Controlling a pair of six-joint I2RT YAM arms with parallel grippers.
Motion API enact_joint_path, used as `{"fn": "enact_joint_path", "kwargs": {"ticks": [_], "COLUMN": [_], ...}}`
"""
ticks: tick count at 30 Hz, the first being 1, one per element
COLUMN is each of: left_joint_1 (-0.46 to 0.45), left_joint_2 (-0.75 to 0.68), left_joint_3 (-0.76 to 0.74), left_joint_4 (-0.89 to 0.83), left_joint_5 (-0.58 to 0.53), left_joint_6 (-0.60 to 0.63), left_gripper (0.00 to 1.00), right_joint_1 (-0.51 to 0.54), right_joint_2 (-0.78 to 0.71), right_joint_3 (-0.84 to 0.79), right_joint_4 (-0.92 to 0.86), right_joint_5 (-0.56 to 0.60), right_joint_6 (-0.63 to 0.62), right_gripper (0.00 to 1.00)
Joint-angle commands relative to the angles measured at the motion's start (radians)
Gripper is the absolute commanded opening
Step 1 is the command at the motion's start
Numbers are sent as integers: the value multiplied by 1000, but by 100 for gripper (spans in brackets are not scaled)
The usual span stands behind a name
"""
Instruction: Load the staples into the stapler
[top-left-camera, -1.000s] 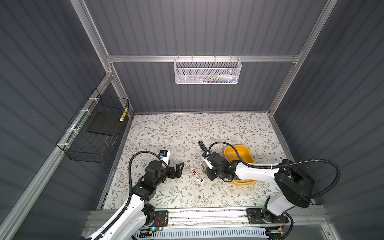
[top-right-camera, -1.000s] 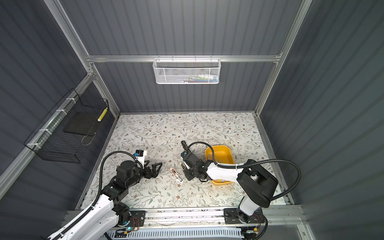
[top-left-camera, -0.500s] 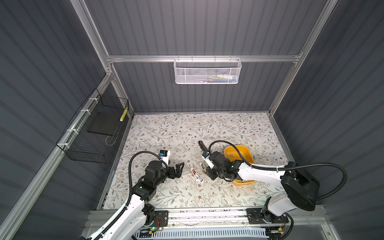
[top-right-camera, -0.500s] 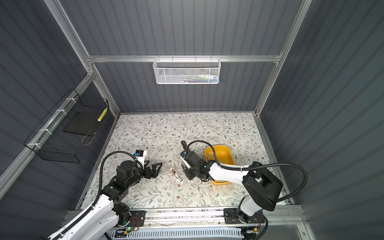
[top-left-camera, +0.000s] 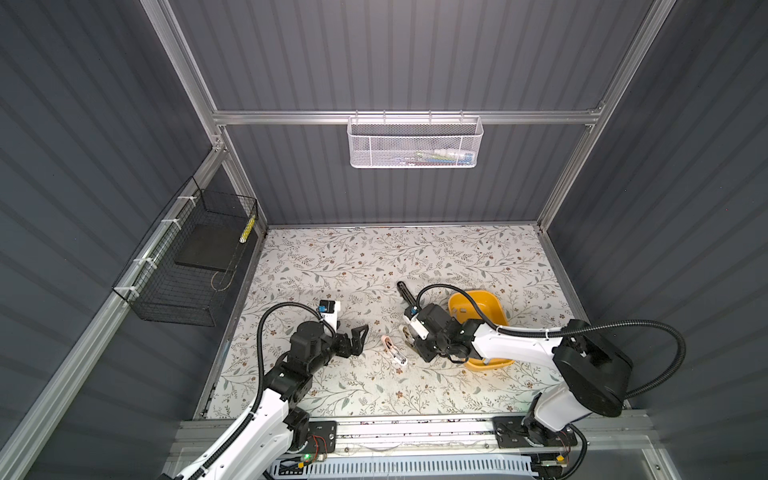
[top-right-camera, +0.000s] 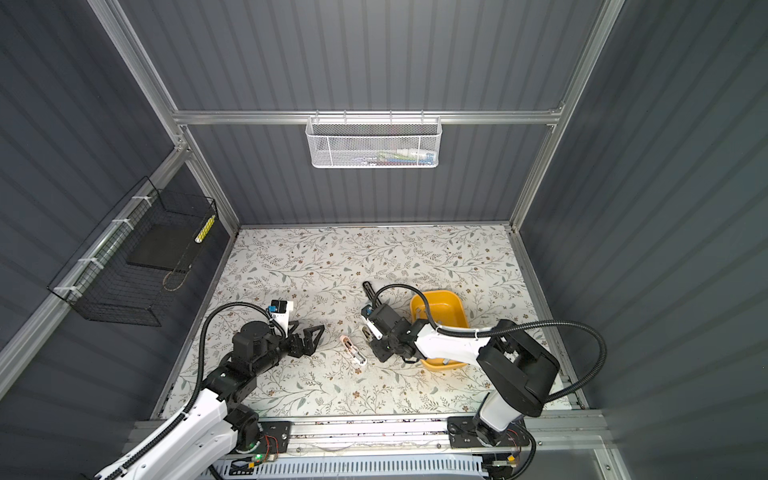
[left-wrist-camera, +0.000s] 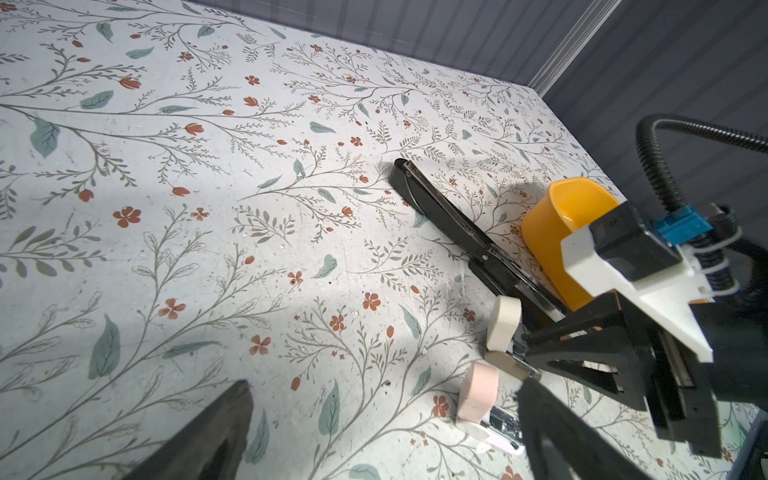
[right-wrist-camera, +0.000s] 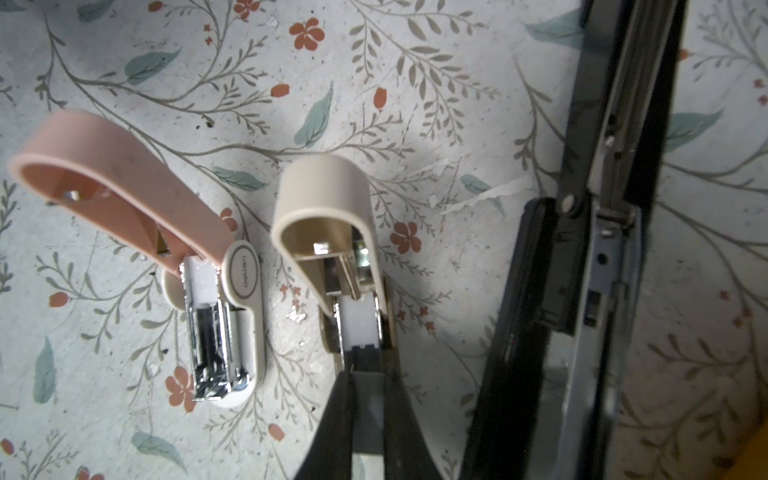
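Observation:
Three staplers lie open on the floral table. They are a pink stapler, a beige stapler and a long black stapler. My right gripper is shut on a flat grey strip of staples. The strip's front end sits at the rear of the beige stapler's open channel. To the left of the pink stapler my left gripper hangs open and holds nothing.
A yellow bin stands right behind my right arm, clear of the black stapler. A white mesh basket hangs on the back wall. A black wire basket hangs on the left wall.
My right arm's elbow has swung slightly outward to the right and then back while its gripper stayed at the beige stapler. The left arm has not moved.

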Motion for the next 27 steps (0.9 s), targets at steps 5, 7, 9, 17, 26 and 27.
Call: {"fn": "enact_joint_path", "kwargs": {"ticks": [5,7,9,17,26,27], "left_joint_1": [0,0,0,0,0,0], "left_joint_2": [-1,-2,-3,-4,-6,-6], "left_joint_3": [-3,-4,-3,-4,-5,-6], "left_joint_4": [8,8,8,8,7,8], "left_joint_5": [11,11,10,11,12,12], "left_joint_6": [13,14,14,14,13,13], "left_gripper": [100,100,100,100,100,100], "right_joint_1": [-5,-5,-5,-5,-5,-4], "right_joint_2": [9,10,7,21,37,37], "right_joint_3": [20,20,21,28,41,41], "right_joint_4": [-11,-12,-10,-18,-32,-32], "right_joint_5": [-25,-21,-19,-2,14,15], "right_joint_6": [-9,-9,-9,-6,-6,-7], "right_gripper": [12,12,12,12,11,11]}}
